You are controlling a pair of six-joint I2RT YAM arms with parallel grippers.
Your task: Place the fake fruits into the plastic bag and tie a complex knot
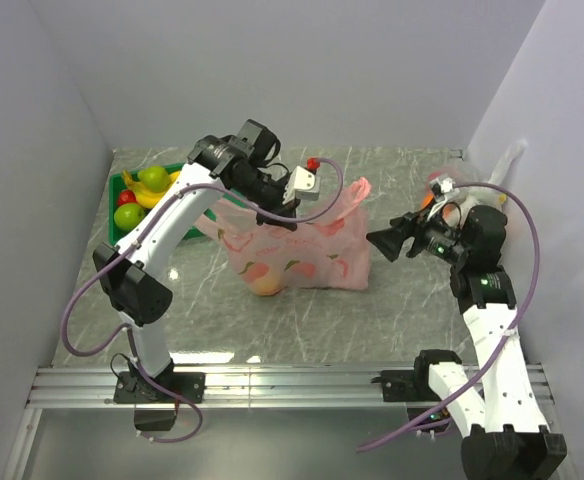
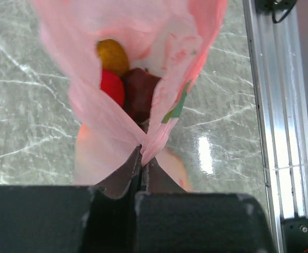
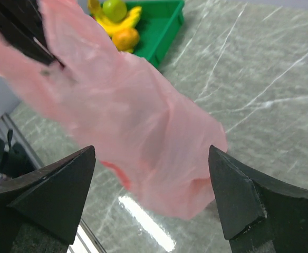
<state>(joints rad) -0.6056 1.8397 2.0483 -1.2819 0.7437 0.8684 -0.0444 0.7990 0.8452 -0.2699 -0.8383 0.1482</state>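
Observation:
The pink plastic bag (image 1: 297,250) stands mid-table, its top lifted. My left gripper (image 1: 290,215) is shut on the bag's top edge (image 2: 142,153) and holds it up. Through the open mouth in the left wrist view I see a yellow-orange fruit (image 2: 112,55), a red fruit (image 2: 112,87) and a dark red fruit (image 2: 140,92) inside. My right gripper (image 1: 375,241) is open and empty, just right of the bag and apart from it. In the right wrist view the bag (image 3: 133,121) hangs ahead of the open gripper (image 3: 151,182). No knot shows.
A green tray (image 1: 117,225) at the back left holds a green fruit (image 1: 153,177), a banana (image 1: 144,195), a red fruit (image 1: 126,198) and more; it also shows in the right wrist view (image 3: 162,26). A clear bag (image 1: 450,188) lies at the back right. A metal rail (image 1: 292,385) runs along the near edge.

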